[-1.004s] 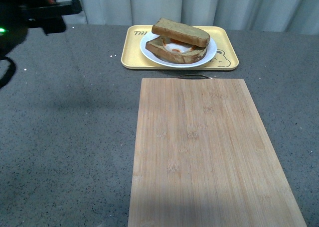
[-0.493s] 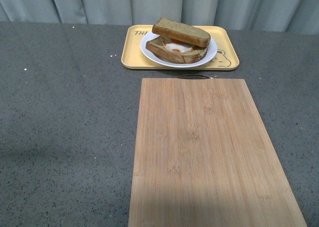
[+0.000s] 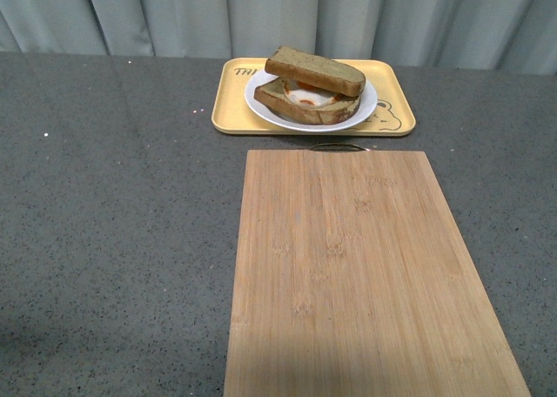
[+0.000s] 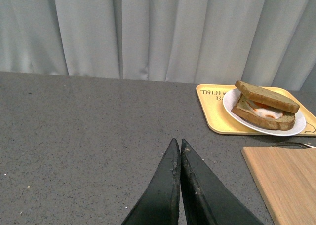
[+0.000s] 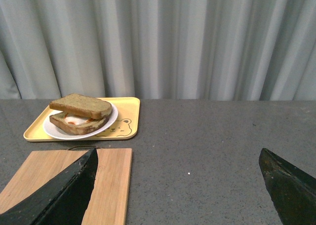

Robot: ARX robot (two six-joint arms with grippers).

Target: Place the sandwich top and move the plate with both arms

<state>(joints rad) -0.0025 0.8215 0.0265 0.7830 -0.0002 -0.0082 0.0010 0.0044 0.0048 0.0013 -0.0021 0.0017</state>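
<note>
Top [image 3: 315, 70] already sits tilted on the egg slice, on the plate [image 3: 365, 110] in the tray [image 3: 228, 110]. My left gripper [image 4: 178, 151] is closed, right gripper [image 5: 177, 170] wide open, both holding nothing. I'd open left, then grab opposite plate rims evenly.

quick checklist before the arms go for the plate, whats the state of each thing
1. Sandwich top on the egg slice: ok, though it sits tilted and offset.
2. Plate on the yellow tray: ok, not yet moved.
3. Cutting board bare for a landing spot: ok.
4. Left gripper ready to grasp: not ok, fingers shut together, holding nothing.
5. Right gripper ready to grasp: ok, open wide, empty.
6. Arms near the plate: not ok, both well back from the tray.
</note>
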